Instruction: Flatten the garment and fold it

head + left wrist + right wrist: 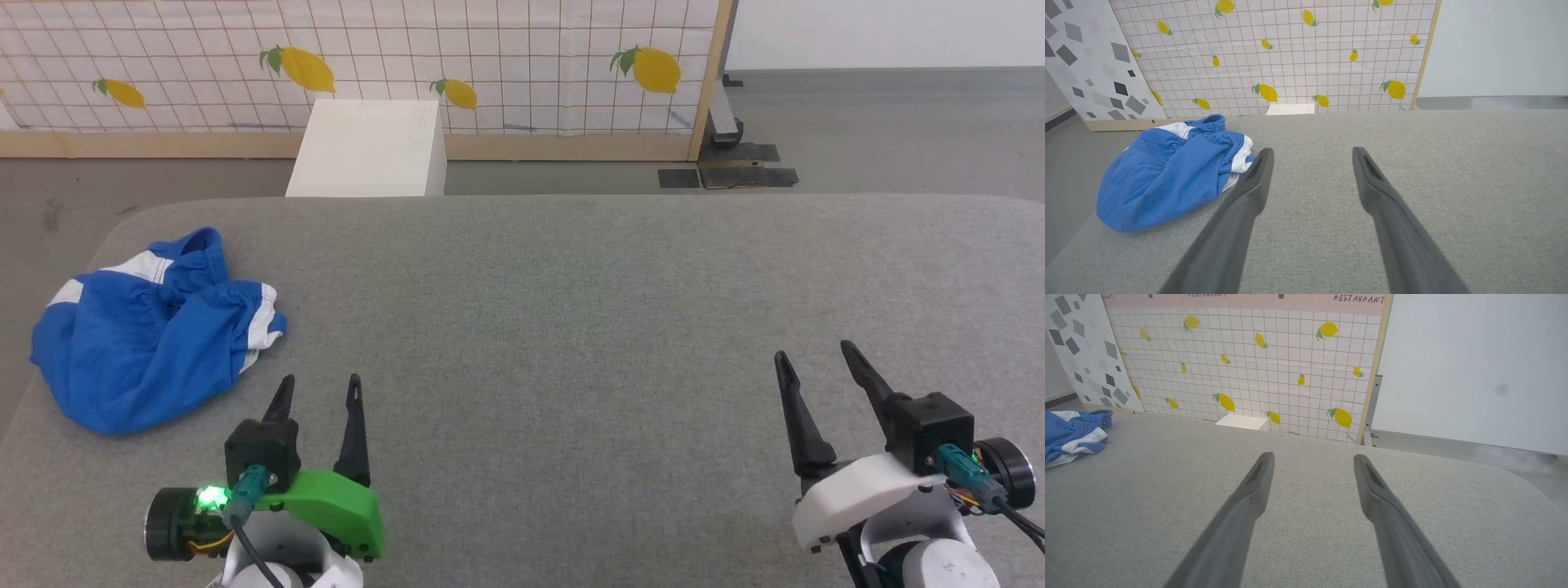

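The garment (pixel 147 335) is lying in a crumpled heap at the far left of the bench (pixel 571 327). Its gathered waistband (pixel 204 245) is turned toward the far side, and part of the cloth seems to be lapping over the bench's left edge. The left pincer (pixel 320 380) is sitting just beside the heap's near right corner, its two fingers spread apart and holding nothing. In the left wrist view the cloth (pixel 1167 171) is lying just left of those fingers (pixel 1257 179). The right pincer (pixel 812 349) is hanging over bare bench well apart from the cloth, likewise spread and empty.

The step in hand is probably the first reach. To do it well, the left arm is likely best swinging left and taking the waistband. That is the thickest, firmest edge, whereas the thin body cloth would bunch and slip. A shallow pinch of one edge would be better than a bite into the whole heap. A drag toward the middle of the bench would then bring the shorts within the right arm's reach. Pulling away from the bench edge should be keeping the cloth from sliding off.
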`<state>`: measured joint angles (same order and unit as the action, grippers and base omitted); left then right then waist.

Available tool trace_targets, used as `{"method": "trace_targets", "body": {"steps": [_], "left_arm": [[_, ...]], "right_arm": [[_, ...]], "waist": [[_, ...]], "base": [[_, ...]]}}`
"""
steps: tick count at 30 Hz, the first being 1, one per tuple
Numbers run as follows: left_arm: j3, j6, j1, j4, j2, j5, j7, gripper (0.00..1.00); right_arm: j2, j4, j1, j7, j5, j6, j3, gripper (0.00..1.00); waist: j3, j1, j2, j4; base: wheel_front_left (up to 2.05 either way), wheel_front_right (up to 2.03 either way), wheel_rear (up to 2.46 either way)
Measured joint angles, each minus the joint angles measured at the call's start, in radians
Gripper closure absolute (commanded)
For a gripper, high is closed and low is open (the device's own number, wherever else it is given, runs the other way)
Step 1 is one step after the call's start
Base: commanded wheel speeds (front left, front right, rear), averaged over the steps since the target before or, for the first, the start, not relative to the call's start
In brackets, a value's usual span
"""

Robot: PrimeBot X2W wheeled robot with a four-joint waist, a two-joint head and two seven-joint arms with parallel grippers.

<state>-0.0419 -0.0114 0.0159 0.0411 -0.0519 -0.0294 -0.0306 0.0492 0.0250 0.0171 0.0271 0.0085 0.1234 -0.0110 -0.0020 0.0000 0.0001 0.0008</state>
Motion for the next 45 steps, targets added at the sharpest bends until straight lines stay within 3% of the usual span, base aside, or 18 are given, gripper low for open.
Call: {"method": "trace_targets", "body": {"steps": [45], "left_arm": [[-0.070,-0.049,0.033,0.064,0.000,-0.088,-0.094,0.00]], "right_arm": [[0.000,0.051,0.008,0.097,0.096,0.000,-0.032,0.00]], "waist": [[0.003,0.0000,0.0000,0.008]], "base": [[0.00,0.00,0.00]]}}
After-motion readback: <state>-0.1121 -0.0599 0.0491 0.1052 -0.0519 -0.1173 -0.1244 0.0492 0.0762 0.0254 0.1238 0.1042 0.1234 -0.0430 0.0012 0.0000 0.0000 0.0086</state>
